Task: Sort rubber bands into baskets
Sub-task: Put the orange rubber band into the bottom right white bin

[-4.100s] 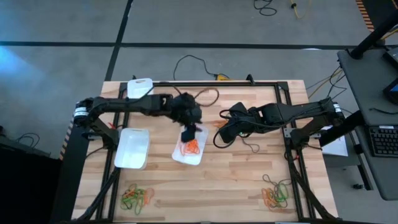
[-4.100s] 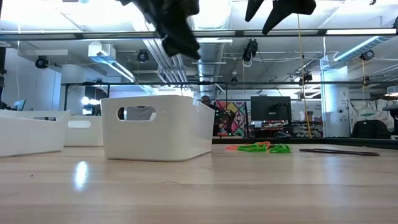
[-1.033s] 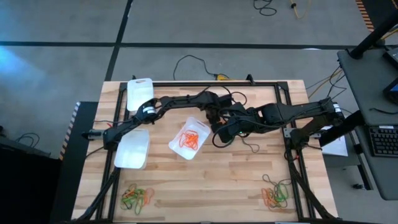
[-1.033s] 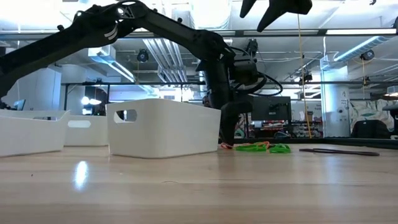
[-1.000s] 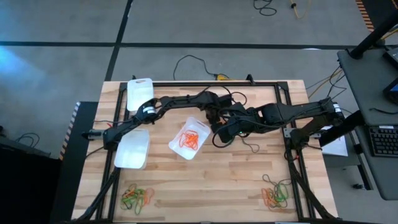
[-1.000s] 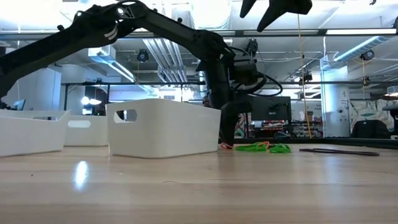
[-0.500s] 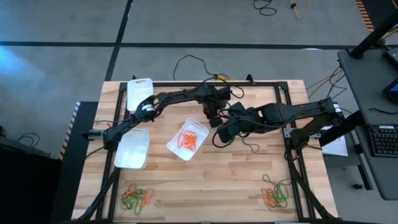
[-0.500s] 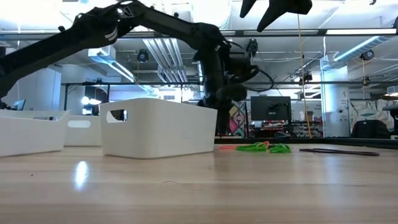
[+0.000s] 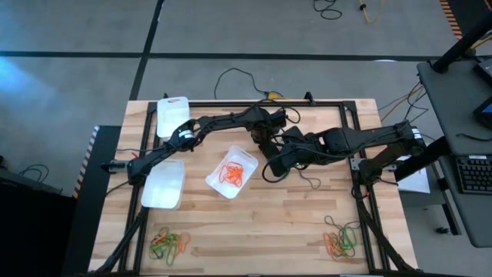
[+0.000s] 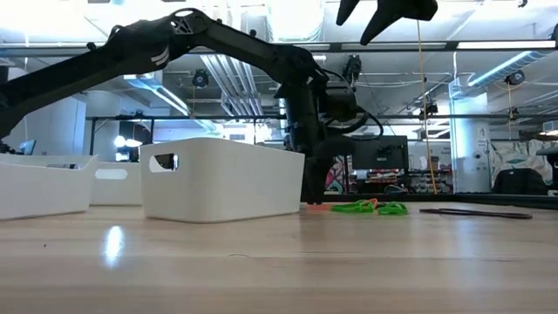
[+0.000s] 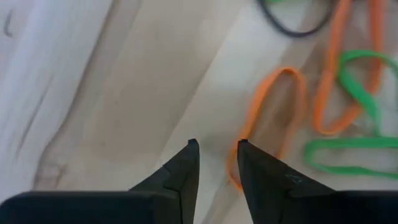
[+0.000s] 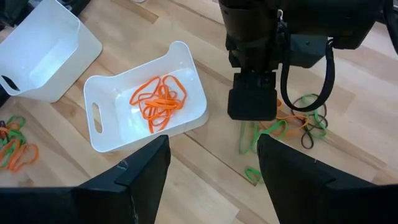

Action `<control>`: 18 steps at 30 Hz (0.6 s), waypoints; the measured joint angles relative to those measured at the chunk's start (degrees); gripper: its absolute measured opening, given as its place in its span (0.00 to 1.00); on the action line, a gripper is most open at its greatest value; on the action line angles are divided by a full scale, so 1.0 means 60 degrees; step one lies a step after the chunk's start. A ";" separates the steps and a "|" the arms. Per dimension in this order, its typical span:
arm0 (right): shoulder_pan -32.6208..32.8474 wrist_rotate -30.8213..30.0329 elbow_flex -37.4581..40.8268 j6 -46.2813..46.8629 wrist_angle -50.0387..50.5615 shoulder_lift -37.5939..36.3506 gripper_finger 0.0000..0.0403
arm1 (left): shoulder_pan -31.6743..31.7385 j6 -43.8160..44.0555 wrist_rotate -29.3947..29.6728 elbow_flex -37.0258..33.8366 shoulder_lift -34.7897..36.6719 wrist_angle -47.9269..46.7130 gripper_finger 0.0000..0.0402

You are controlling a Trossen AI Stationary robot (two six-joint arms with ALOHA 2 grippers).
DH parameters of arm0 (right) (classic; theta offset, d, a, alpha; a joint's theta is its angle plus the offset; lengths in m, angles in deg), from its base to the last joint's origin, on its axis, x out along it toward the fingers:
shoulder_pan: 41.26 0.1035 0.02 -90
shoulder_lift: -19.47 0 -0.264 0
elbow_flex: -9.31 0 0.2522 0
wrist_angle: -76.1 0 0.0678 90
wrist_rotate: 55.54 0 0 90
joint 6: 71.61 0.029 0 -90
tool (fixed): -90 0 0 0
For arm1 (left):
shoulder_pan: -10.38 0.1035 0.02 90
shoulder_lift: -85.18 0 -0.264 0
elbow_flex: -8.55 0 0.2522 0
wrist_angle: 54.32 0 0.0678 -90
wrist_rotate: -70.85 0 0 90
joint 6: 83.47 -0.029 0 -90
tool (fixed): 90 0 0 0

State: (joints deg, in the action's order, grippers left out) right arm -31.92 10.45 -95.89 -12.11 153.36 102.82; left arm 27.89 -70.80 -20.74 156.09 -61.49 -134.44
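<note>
Orange loops fill the middle basket (image 9: 231,171); two other baskets (image 9: 164,184) sit left of it, one (image 9: 172,114) at the far edge. The left claw (image 11: 214,158) is down on the table (image 9: 254,231) right of the middle basket, fingers slightly parted beside an orange rubber band (image 11: 267,118), gripping nothing. From above, the right arm hides much of that pile. The right claw (image 12: 211,168) hangs above, open and empty. More rubber bands (image 9: 171,244) lie at both near corners (image 9: 340,240).
</note>
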 joint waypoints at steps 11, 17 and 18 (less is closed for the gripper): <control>0.0000 0.0000 0.0000 -0.0009 0.0000 0.0000 0.58 | -0.0097 -0.0001 -0.0032 0.0037 -0.0015 -0.0356 0.15; 0.0000 0.0000 0.0000 -0.0004 0.0000 0.0000 0.58 | -0.0320 0.0136 -0.0087 0.0037 -0.0015 -0.0608 0.16; -0.0003 0.0000 0.0000 0.0005 0.0000 0.0000 0.58 | -0.0358 0.0203 -0.0122 0.0034 -0.0017 -0.0628 0.16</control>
State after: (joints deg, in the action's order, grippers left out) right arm -31.94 10.45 -95.89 -12.08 153.36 102.82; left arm 25.75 -69.59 -21.48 156.29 -61.59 -138.21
